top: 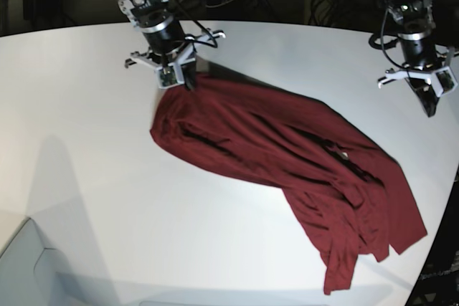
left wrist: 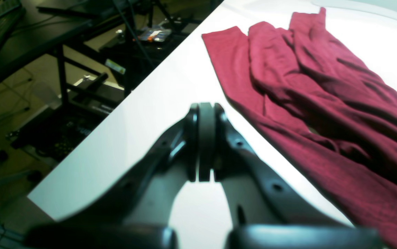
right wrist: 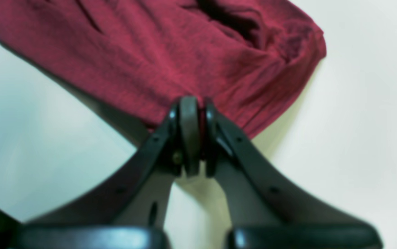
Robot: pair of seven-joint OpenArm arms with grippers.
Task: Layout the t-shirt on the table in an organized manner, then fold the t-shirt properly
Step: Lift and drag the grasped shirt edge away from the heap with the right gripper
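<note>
A wrinkled maroon cloth t-shirt [top: 287, 163] lies bunched in long folds across the big smooth white table [top: 86, 141], stretching from the far left toward the near right edge. The right gripper [right wrist: 196, 133] has its jaws pinched on the shirt's far-left edge, red cloth caught between them. Well apart, at the table's right edge, the left gripper [left wrist: 205, 141] hangs with jaws pressed together, holding nothing.

The t-shirt [top: 287, 155] is lying diagonally across the table [top: 86, 148], blocking from 11 to 5 o'clock; bare surface is staying open at 7 to 9 o'clock.
</note>
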